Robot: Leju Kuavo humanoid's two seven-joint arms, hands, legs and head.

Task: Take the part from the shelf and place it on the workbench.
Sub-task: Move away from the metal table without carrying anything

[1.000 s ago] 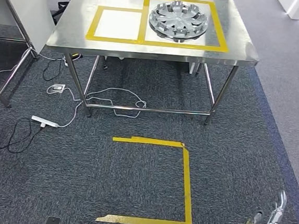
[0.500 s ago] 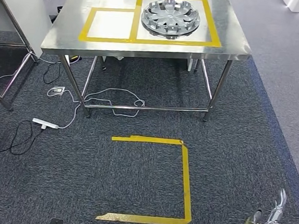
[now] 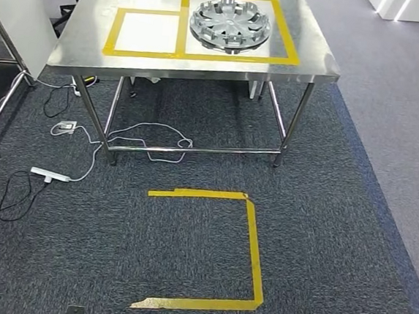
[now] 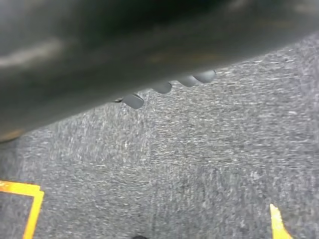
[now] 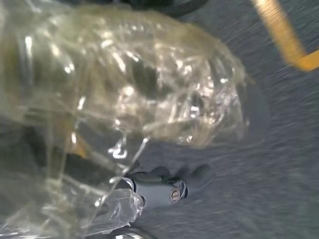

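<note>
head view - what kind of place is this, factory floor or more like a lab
More likely a lab or test room than a factory: a stainless steel workbench with yellow taped zones, a silver wheel cover in one zone, grey carpet with a yellow tape outline, and loose cables by a power strip.

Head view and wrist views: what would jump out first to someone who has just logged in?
The silver wheel cover lying inside the right-hand yellow-taped box on the steel workbench, the left box beside it bare. On the carpet before the bench, a yellow tape outline. In the right wrist view, the right hand is wrapped in crinkled clear plastic.
</note>
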